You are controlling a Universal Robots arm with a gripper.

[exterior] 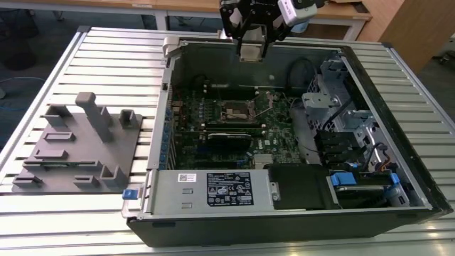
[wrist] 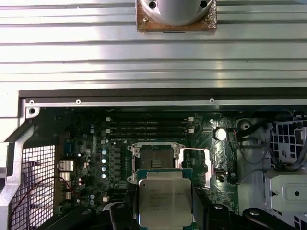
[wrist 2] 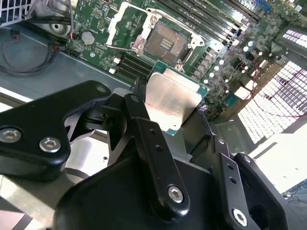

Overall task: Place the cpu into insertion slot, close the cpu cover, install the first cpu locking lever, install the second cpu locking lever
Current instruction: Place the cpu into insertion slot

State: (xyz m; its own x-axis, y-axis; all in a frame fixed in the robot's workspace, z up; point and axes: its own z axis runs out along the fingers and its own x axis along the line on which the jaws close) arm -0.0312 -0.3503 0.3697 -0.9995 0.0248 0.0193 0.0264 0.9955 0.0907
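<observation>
While the fingers (wrist 2: 139,120) pinch one cpu (wrist 2: 172,98), one insertion slot (wrist 2: 165,43) sits empty below.

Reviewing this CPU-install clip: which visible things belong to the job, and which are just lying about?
Job: end effector, gripping the cpu; insertion slot, uncovered; cpu cover, open.
Lying about: grey fixture block; power supply; memory slots.

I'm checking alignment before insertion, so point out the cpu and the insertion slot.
cpu (wrist: 164,199): first wrist view, middle of its silvery metal top.
insertion slot (wrist: 154,157): first wrist view, its dark centre.
</observation>
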